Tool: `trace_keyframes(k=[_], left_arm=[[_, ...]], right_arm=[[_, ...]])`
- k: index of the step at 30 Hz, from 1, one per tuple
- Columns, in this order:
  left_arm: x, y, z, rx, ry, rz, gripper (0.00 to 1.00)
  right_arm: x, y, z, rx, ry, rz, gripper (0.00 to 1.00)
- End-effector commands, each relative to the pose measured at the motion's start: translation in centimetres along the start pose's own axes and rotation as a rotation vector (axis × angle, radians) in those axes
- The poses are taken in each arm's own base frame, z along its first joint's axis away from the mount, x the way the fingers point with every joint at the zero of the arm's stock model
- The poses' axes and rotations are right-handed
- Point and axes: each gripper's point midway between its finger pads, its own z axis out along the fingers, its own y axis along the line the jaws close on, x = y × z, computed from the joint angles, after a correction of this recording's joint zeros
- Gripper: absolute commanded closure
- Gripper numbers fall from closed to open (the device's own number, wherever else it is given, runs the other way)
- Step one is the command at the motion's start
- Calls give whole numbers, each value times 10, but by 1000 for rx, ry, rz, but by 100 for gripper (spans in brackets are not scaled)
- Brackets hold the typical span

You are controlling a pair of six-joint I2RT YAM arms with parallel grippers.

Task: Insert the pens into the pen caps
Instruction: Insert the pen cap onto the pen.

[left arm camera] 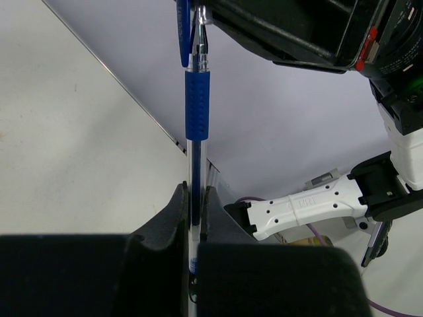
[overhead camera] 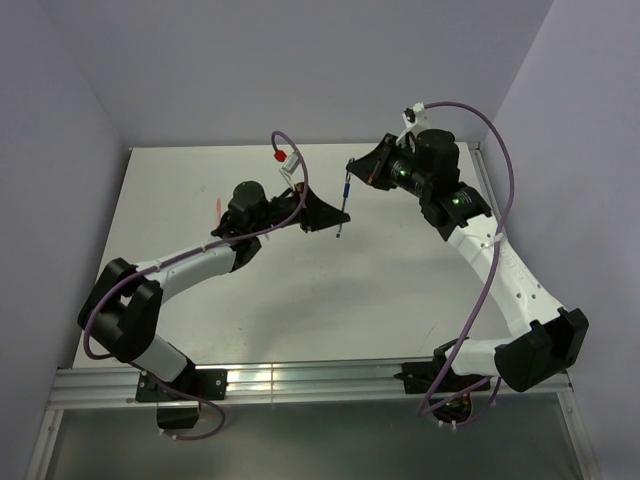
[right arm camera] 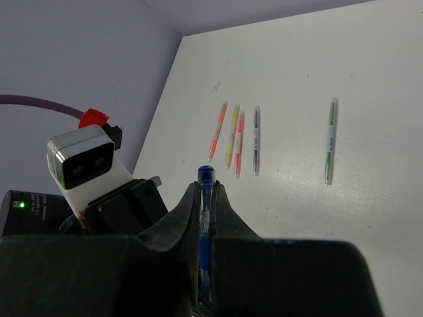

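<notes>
1. Two grippers are engaged, and both are closed down to a narrow gap. My left gripper (left arm camera: pixel 193 198) clamps the clear plastic barrel of the thin blue pen (left arm camera: pixel 197 99), below its blue rubber grip sleeve. My right gripper (right arm camera: pixel 206 198) pinches the dark blue cap (left arm camera: pixel 184 26), a short plastic tube with a clip.
2. The blue pen is held in the air between the two grippers, above the middle of the white table (right arm camera: pixel 370 79). Gripping low on the barrel leaves the writing tip free to enter the cap.
3. In the left wrist view the metal tip stands right at the dark blue cap. I cannot tell whether it has entered yet. I judge this to be the alignment step.
4. Pens counted: six. One is in my grip and five lie flat on the table, well apart from the grippers:
   - orange pen (right arm camera: pixel 217 132), yellow pen (right arm camera: pixel 232 135), red-pink pen (right arm camera: pixel 239 144) and grey pen (right arm camera: pixel 256 140), side by side;
   - green pen (right arm camera: pixel 330 140), set apart from the row.
5. Caps counted: one, the cap in my grip. No others are discernible.
</notes>
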Motion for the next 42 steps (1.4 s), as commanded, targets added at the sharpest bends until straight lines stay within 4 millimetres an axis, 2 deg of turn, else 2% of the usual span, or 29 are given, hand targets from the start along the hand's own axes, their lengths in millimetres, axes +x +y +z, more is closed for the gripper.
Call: trace_keyframes(k=[1, 10, 19, 21, 23, 29, 34, 39, 42], left_arm=[[-22, -21, -5, 56, -61, 66, 100], [-28, -23, -8, 70, -75, 69, 100], [-47, -36, -21, 148, -140, 66, 100], [-50, -37, -26, 160, -154, 52, 100], [-55, -52, -34, 228, -182, 86, 100], [-73, -72, -56, 304, -233, 147, 100], [-91, -80, -73, 313, -282, 211, 100], [-111, -82, -82, 278, -324, 247, 100], [-118, -84, -82, 253, -336, 270, 100]], right_arm=[[0, 8, 0, -26, -4, -26, 100], [8, 16, 3, -57, 23, -41, 100], [19, 31, 3, -133, 40, -72, 100], [20, 38, 2, -167, 39, -86, 100], [25, 47, 0, -219, 54, -109, 100], [37, 73, -9, -353, 81, -178, 100], [48, 90, -15, -433, 100, -232, 100], [62, 110, -26, -480, 102, -314, 100], [70, 116, -25, -478, 118, -343, 100]])
